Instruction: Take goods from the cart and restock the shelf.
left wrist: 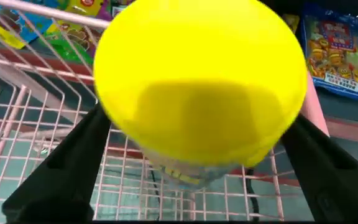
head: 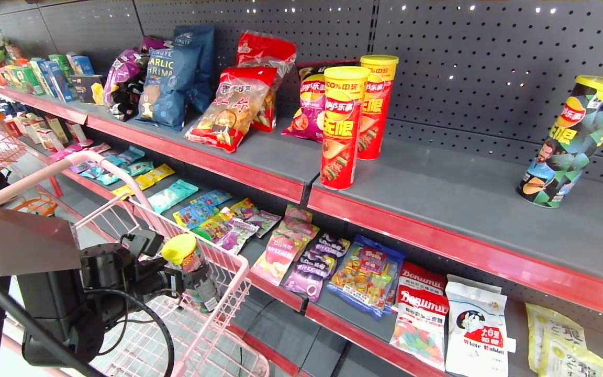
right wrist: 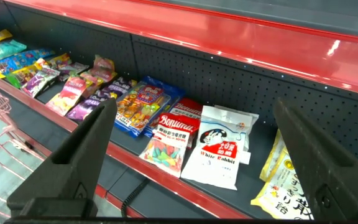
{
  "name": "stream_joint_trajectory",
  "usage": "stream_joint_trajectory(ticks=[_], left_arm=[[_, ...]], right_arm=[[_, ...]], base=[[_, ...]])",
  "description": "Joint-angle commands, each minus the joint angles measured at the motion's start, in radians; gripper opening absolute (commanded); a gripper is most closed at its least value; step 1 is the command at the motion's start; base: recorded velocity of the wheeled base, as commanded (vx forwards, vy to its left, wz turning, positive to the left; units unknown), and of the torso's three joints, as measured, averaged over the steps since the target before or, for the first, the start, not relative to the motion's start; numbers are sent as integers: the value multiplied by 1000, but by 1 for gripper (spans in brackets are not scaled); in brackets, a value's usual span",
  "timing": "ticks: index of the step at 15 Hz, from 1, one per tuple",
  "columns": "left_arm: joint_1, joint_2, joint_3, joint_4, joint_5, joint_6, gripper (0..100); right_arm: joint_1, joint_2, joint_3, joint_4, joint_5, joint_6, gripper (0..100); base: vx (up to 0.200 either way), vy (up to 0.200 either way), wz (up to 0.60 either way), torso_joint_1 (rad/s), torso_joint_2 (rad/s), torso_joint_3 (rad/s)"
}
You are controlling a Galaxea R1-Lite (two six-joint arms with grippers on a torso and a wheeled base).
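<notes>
Looked like a shop, judging by grey shelves [head: 437, 193] with red front edges, a perforated back panel [head: 490, 63], rows of snack bags [head: 231, 107], crisp tubes [head: 343, 125] and packets of sweets [head: 367, 275], and a pink wire cart [head: 231, 262] alongside.

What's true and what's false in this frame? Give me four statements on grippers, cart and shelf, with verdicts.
1. The left gripper is open around a yellow-lidded can over the pink cart. True.
2. The right gripper holds a candy bag. False: it is open and empty.
3. Two red cans stand upright on the upper shelf. True.
4. The dark can lies flat on its side. False: it stands on its base, apart from the red ones.
</notes>
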Motion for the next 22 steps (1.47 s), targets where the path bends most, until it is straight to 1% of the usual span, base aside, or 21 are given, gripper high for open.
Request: stream_joint_trajectory(ticks=[1,3,6,7,9,11,12,13,14,15,16,17,18,19,20,21,22], left_arm=[[-16,36,-34,1,2,0,0],[-16,42,-29,-3,2,0,0],[-6,-10,-17,4,4,-2,0],[13,-97,20,41,9,-6,0],[35,-235,57,110,9,-9,0],[64,-490,52,316,9,-37,0],[73,-634,28,463,9,-58,0],[82,-791,-4,627,9,-69,0],[87,-918,-29,765,2,-80,0],[93,-1067,-64,937,-2,-98,0],[92,-1156,-92,1048,-7,-107,0],[93,-1288,-124,1210,-25,-117,0],[92,-1412,-133,1327,-47,-117,0],[90,-1508,-129,1400,-70,-115,0],[90,-1539,-129,1428,-73,-115,0],[87,-1659,-129,1528,-73,-111,0],[93,-1716,-124,1569,-62,-109,0]], right_arm=[[0,1,0,0,0,2,100],[0,1,0,0,0,0,100],[0,1,0,0,0,2,100],[0,1,0,0,0,2,100],[0,1,0,0,0,2,100],[0,1,0,0,0,2,100],[0,1,0,0,0,2,100],[0,1,0,0,0,2,100],[0,1,0,0,0,2,100],[0,1,0,0,0,2,100],[0,1,0,0,-2,3,100],[0,1,0,1,-2,2,100],[0,1,0,0,-2,2,100],[0,1,0,0,-2,2,100],[0,1,0,1,-2,2,100],[0,1,0,1,-2,2,100],[0,1,0,1,-2,2,100]], base=[[0,0,0,0,0,0],[0,0,0,0,0,0],[0,0,0,0,0,0],[0,0,0,0,0,0],[0,0,0,0,0,0],[0,0,0,0,0,0],[0,0,0,0,0,0],[0,0,0,0,0,0],[0,0,0,0,0,0],[0,0,0,0,0,0],[0,0,0,0,0,0],[0,0,0,0,0,0],[0,0,0,0,0,0],[0,0,0,0,0,0],[0,0,0,0,0,0],[0,0,0,0,0,0],[0,0,0,0,0,0]])
